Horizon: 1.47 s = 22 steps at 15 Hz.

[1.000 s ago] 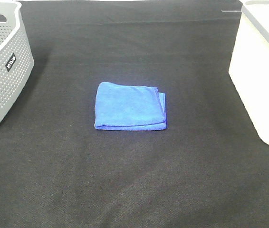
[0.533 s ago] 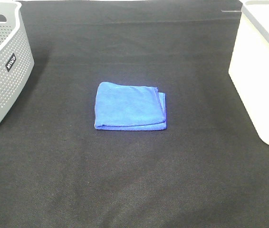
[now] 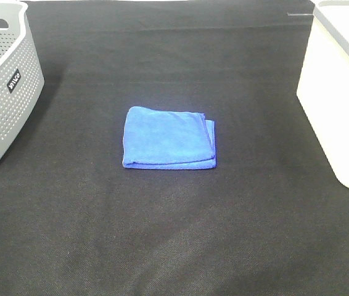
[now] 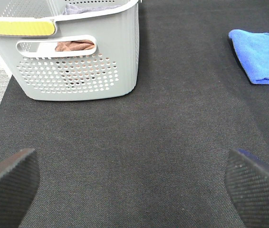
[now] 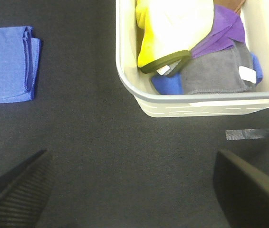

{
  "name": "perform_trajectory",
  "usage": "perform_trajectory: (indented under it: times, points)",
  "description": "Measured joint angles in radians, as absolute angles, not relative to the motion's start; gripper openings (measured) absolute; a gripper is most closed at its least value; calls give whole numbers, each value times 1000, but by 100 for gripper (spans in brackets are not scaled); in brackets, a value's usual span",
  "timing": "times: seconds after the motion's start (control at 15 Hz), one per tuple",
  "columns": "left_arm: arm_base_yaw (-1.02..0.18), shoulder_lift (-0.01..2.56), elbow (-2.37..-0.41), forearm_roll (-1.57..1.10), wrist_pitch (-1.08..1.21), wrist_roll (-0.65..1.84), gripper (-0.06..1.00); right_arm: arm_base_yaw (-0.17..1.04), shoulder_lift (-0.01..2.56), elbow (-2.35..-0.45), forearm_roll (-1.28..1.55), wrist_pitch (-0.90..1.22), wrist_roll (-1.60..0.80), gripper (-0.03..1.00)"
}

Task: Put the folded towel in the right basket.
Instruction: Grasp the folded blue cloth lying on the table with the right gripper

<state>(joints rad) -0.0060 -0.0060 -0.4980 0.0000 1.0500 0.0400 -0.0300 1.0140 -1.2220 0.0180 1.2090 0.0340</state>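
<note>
Blue folded towel [image 3: 169,137] lies flat in the middle of the black table [image 3: 174,246], well apart from white right basket [image 3: 341,98] and grey left basket [image 3: 5,86]. Spread wide, holding nothing: left jaws, right jaws.

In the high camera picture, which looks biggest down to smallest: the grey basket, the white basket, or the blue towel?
Largest: the white basket and the grey perforated basket. They look about alike and both are cut off by the picture's edges, so I won't rank them.
Smallest: the folded blue towel.
</note>
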Motion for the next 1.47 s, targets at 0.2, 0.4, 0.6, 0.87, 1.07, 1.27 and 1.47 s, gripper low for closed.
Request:
perform_trajectory:
  times: [0.2, 0.4, 0.6, 0.87, 1.07, 1.27, 1.47]
  points:
    - [-6, -6, -498, 0, 1050, 40, 99, -30, 1080, -1223, 129, 1158, 23, 89]
    - [-6, -6, -498, 0, 1050, 40, 99, -9, 1290, -1224, 566, 1004, -166, 88]
    - [-6, -6, -498, 0, 1050, 40, 99, 135, 1558, -1286, 689, 901, -235, 88]
    - [-6, -6, -498, 0, 1050, 40, 99, 238, 1856, -1455, 711, 891, -244, 88]
    - [-6, -6, -498, 0, 1050, 40, 99, 240, 2100, -1590, 687, 917, -232, 88]
    - [-6, -6, -498, 0, 1050, 40, 99, 239, 2220, -1628, 677, 921, -223, 88]
    - [-6, -6, -498, 0, 1050, 40, 99, 239, 2285, -1631, 603, 903, -207, 88]
